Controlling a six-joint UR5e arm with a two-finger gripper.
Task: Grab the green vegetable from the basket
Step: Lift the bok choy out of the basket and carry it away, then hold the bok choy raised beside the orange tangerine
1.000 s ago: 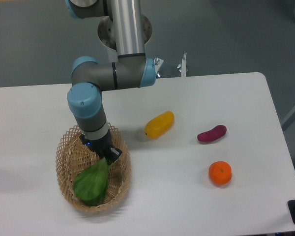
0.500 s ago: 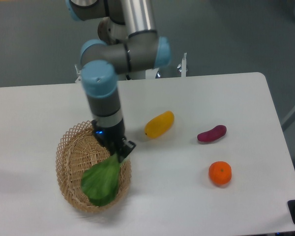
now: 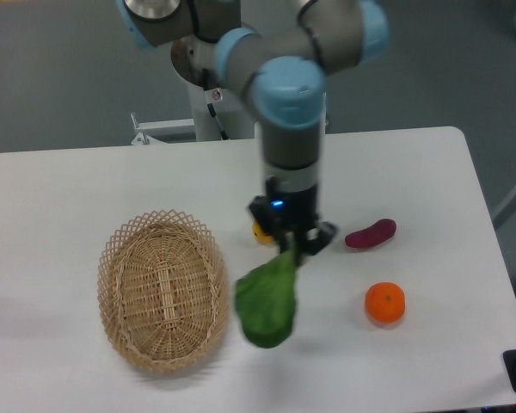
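Observation:
My gripper [image 3: 291, 243] is shut on the stem end of the green vegetable [image 3: 268, 300]. The vegetable hangs down from it in the air, its broad green leaves just right of the basket [image 3: 163, 288] and above the white table. The oval tan wicker basket sits at the left of the table with nothing in it. The gripper is to the right of the basket, clear of its rim. The pale stem is mostly hidden between the fingers.
A yellow oblong fruit [image 3: 260, 231] is mostly hidden behind the gripper. A purple sweet potato [image 3: 371, 233] lies to the right and an orange [image 3: 385, 303] sits nearer the front right. The arm's base [image 3: 202, 64] stands at the back.
The gripper has lifted the green vegetable out of the basket and carried it right, past the rim. The basket now holds nothing. The arm has swung right and now covers the yellow fruit.

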